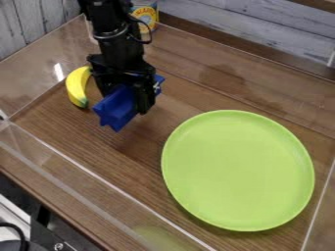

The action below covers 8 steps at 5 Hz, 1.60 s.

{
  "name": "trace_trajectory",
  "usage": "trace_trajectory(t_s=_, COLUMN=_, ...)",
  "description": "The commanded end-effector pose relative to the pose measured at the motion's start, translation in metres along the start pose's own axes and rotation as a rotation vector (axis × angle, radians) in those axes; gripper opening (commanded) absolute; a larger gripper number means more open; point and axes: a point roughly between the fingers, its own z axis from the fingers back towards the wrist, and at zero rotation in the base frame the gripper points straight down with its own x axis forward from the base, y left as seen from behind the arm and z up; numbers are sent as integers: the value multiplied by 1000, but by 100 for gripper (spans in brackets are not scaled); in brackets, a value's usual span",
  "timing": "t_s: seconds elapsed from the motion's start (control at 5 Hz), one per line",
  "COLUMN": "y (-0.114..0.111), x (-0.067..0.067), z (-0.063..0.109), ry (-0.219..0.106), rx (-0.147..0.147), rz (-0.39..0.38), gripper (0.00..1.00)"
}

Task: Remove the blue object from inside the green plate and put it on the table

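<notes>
The blue object [114, 112] is a small deep-blue blocky lump on the table [197, 74], left of the green plate [238, 169] and outside it. The plate is large, round, lime-green and has nothing on it. My gripper [127, 93] hangs from the black arm straight above the blue object. Its black fingers [147, 90] close on the lump's upper part, and the lump's lower end touches or nearly touches the wood. The fingers hide part of the lump.
A yellow banana [78, 85] lies just left of the blue object, almost touching it. A yellow-labelled item [144, 15] sits behind the arm at the back. Clear acrylic walls [39, 147] edge the table at the left and front.
</notes>
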Motion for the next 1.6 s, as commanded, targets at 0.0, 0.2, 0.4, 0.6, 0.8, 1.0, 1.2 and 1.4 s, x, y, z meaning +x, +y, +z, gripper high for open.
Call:
trace_trajectory(t_s=0.0, y=0, x=11, z=18, ry=-67, rx=21, rz=-17, gripper=100)
trace_trajectory(t_s=0.2, y=0, x=11, z=18, ry=-68, rx=20, rz=-20, gripper=100)
trace_trajectory(t_s=0.4, y=-1, x=11, z=18, ry=-68, rx=19, rz=-22, gripper=100)
trace_trajectory(t_s=0.6, y=-1, x=11, z=18, ry=-69, rx=18, rz=-24, gripper=100)
trace_trajectory(t_s=0.8, y=-1, x=11, z=17, ry=-70, rx=16, rz=-27, gripper=100)
trace_trajectory(t_s=1.0, y=4, x=8, z=15, ry=-56, rx=25, rz=-23, gripper=0)
trace_trajectory(t_s=1.2, y=9, x=4, z=13, ry=-43, rx=33, rz=-20, gripper=0)
trace_trajectory(t_s=1.4, y=13, x=0, z=10, ry=-29, rx=41, rz=-14, gripper=0)
